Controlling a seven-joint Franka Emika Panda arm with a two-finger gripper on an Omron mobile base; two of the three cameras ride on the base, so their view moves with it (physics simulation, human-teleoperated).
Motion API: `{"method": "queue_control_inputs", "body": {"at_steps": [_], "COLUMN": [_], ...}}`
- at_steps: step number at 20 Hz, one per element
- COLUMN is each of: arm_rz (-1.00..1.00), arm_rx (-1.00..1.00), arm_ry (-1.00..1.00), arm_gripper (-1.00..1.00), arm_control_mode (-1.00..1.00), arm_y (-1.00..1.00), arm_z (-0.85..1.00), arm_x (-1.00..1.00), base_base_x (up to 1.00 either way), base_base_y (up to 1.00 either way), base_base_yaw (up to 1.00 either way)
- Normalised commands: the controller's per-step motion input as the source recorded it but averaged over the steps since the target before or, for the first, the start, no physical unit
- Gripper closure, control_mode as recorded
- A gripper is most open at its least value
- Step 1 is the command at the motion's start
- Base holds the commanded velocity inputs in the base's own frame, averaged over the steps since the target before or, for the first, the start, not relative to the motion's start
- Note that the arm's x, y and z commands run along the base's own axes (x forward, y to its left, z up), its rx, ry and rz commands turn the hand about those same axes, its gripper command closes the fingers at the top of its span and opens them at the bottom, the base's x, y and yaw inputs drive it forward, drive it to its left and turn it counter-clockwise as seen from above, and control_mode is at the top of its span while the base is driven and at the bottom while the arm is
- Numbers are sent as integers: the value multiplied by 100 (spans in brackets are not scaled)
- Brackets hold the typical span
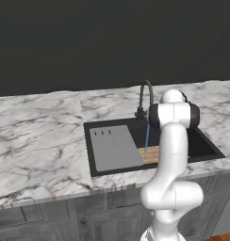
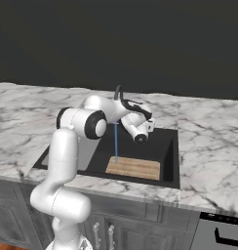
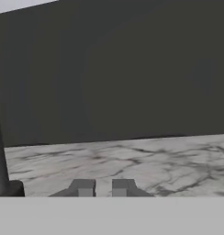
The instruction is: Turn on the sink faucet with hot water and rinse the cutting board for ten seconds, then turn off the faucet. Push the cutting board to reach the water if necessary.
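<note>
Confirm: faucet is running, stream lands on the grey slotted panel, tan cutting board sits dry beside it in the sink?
Not quite. The faucet is running, but the water lands on the tan cutting board, near its left end, as the right base view shows. The grey slotted panel lies beside it in the sink, clear of the stream.

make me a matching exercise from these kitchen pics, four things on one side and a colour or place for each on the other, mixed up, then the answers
Things:
1. cutting board
2. water
3. faucet
4. grey panel

Descriptions:
A. thin light-blue vertical stream
B. lies flat in the left part of the sink, seen from the left base view
C. light tan wood, on the sink floor where the stream comes down
D. dark gooseneck rising behind the basin

Pairs: 1-C, 2-A, 3-D, 4-B
</note>
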Motion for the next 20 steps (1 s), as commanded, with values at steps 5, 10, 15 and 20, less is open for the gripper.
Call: {"method": "queue_control_inputs", "body": {"at_steps": [5, 10, 15, 20], "arm_rz": [0, 0, 0, 0], "arm_rx": [0, 0, 0, 0], "arm_ry": [1, 4, 7, 8], "arm_gripper": [100, 100, 100, 100], "arm_control_mode": [-100, -100, -100, -100], "arm_y": [-28, -31, -34, -34], "arm_z": [0, 0, 0, 0], "arm_x": [-27, -37, -41, -46], "base_base_x": [0, 0, 0, 0], "base_base_y": [0, 0, 0, 0], "base_base_yaw": [0, 0, 0, 0]}}
